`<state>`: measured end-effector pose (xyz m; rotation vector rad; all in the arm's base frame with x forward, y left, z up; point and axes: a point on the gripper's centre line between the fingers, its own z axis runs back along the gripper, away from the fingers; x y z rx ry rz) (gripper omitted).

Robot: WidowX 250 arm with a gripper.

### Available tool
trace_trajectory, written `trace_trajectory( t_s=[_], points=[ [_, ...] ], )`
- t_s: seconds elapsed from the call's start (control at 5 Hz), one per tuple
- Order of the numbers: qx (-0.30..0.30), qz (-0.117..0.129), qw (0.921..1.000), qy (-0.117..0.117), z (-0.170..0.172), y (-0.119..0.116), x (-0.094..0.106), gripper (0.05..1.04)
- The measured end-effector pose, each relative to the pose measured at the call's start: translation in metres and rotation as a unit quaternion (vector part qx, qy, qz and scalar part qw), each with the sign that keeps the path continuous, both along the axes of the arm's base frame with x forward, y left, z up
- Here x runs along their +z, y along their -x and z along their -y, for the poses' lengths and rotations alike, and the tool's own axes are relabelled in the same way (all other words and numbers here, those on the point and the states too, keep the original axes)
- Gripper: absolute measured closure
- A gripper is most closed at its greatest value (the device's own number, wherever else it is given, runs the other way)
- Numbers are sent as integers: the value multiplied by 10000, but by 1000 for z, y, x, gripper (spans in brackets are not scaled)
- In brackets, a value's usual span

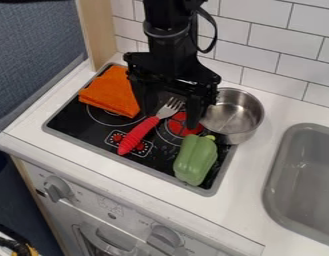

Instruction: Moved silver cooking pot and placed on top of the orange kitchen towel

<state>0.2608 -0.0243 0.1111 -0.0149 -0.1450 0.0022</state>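
The black gripper (171,118) hangs down over the middle of the stove, its fingers spread wide apart. The silver pot (241,122) stands upright just right of the gripper, across the stove's back right edge and the white counter. The right finger is close to the pot's left side; I cannot tell whether they touch. At the back left of the stove lies the folded orange towel (110,92), left of the gripper, its right part close behind the left finger.
A fork with a red handle (138,135) lies diagonally on the stove (90,127), below the gripper. A green pepper (195,159) is near the stove's front right corner. The grey sink (305,175) is at the right, and a tiled wall (270,42) stands behind.
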Motion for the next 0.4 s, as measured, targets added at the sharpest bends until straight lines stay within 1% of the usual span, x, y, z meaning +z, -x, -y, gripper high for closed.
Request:
trace_trajectory(
  t_s=[0.2, 0.4],
  points=[
    [35, -122, 9999, -13, 0, 1, -7, 82],
    [29, -178, 9998, -109, 24, -21, -29, 82]
  ],
)
